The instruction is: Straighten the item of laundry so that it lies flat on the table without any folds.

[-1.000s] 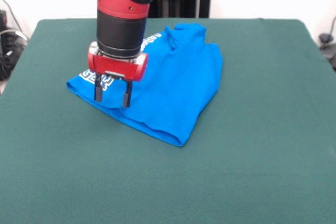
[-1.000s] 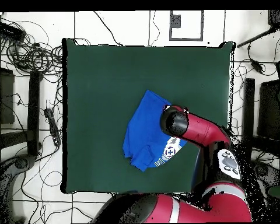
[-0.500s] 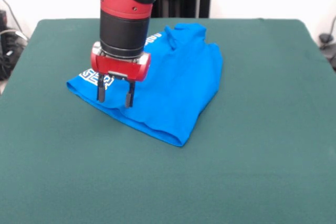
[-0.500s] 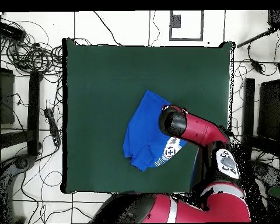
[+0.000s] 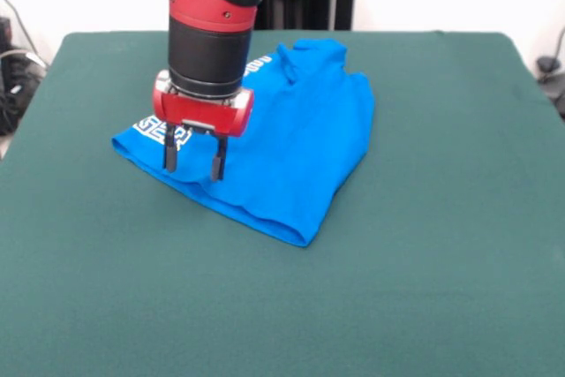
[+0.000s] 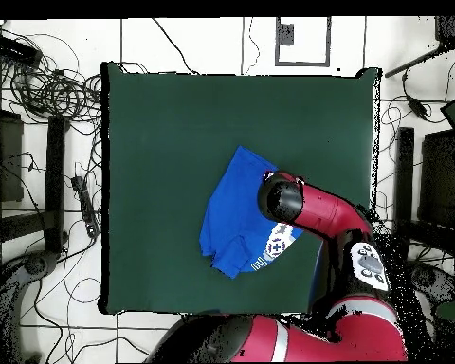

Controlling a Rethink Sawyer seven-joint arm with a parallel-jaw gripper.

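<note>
The shirt [image 5: 265, 143] lay folded over itself left of centre in the front view, on the upper half of the green bench [image 5: 424, 289]. Most of what showed was plain blue, with only a strip of white lettering peeking out at its left edge and near the collar, so the printed side was largely turned under or covered. Its lower edge ran down to a point at the frame's middle, a doubled fold rather than a single layer.

The gripper [image 5: 191, 158] hung over the shirt's left part, jaws apart and pointing straight down, with nothing between them. Its tips were just above or barely at the cloth; contact could not be told. That spot, close to the lettered edge, looked chosen to pinch the top layer where it could be peeled back off the layer beneath.

In the overhead view the arm [image 6: 312, 204] covered the shirt's right side, and the shirt [image 6: 233, 204] sat right of centre on the bench [image 6: 155, 123], with bare bench left to spread into.
</note>
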